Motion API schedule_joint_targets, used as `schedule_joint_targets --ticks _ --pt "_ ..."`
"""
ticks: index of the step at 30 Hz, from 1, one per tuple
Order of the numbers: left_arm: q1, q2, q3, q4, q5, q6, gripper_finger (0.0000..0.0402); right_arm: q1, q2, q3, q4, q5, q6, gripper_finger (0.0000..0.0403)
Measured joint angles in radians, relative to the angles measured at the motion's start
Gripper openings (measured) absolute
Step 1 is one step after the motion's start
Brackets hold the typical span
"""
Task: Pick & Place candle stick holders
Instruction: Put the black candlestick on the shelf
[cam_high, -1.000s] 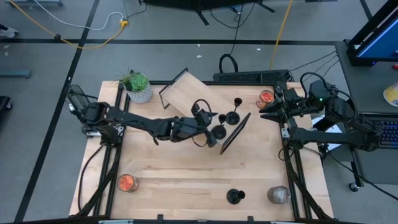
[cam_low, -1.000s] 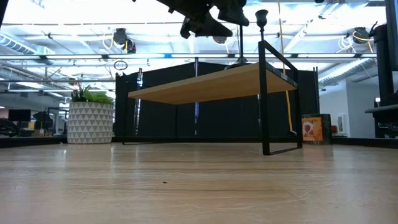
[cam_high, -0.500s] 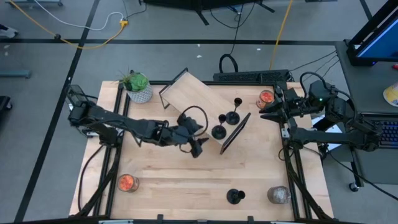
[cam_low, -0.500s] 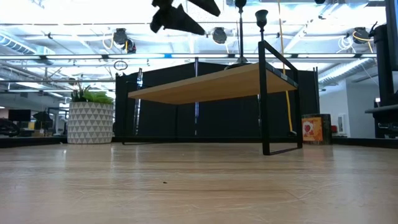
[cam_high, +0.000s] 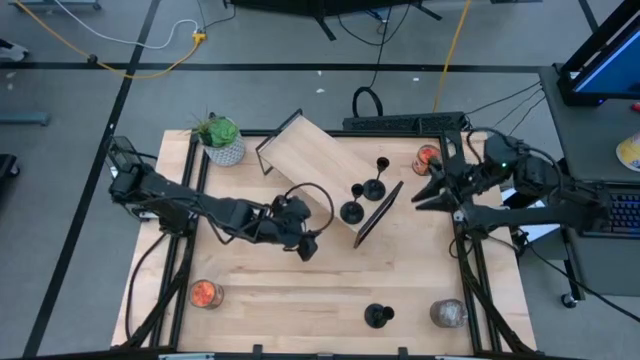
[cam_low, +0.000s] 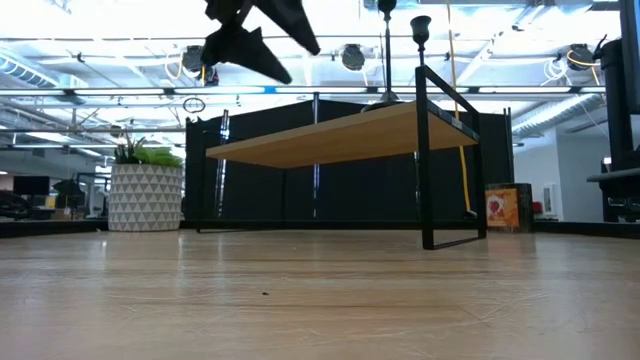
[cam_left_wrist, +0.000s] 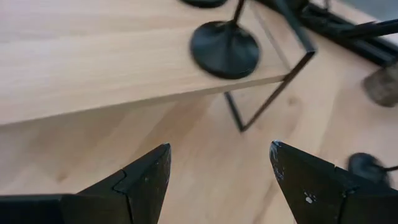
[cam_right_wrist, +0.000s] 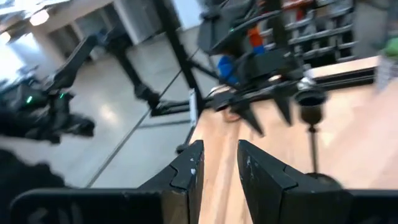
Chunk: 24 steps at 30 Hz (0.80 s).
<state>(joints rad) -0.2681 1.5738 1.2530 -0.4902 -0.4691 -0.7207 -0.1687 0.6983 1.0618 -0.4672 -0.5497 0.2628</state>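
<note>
Two black candle stick holders (cam_high: 352, 212), (cam_high: 373, 188), (cam_high: 382, 163) stand on their disc bases at the right end of a small wooden shelf (cam_high: 305, 155) with black legs. One more holder (cam_high: 378, 316) stands on the table near the front edge. My left gripper (cam_high: 305, 245) hangs open above the table, left of the shelf's near corner, with nothing between its fingers. In its wrist view (cam_left_wrist: 217, 168) the nearest holder's base (cam_left_wrist: 224, 48) is ahead on the shelf. My right gripper (cam_high: 420, 188) waits at the right edge, pointing level at the shelf, narrowly open (cam_right_wrist: 217, 165).
A potted plant (cam_high: 220, 140) stands at the far left. Glass jars stand at the near left (cam_high: 205, 293), far right (cam_high: 428, 157) and near right (cam_high: 448, 313). Bare tabletop lies between the shelf and the front edge.
My left gripper has drawn back from the holders on the shelf toward the table's left and slightly toward the near edge, rolling and tipping as it went, and stays open. The two holders stand where they were. My right gripper has swung a little toward the near edge.
</note>
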Motion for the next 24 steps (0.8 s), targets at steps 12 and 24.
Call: schedule_joint_targets --ticks 12,24 --pt "-0.05 -0.038 -0.001 -0.144 -0.056 -0.033 0.0282 0.373 0.15 0.038 0.028 0.252 -0.023 0.0089" --pt "-0.126 -0.306 -0.262 0.035 -0.047 0.017 0.0282 0.676 0.492 0.367 -0.304 0.58 -0.015 0.0089"
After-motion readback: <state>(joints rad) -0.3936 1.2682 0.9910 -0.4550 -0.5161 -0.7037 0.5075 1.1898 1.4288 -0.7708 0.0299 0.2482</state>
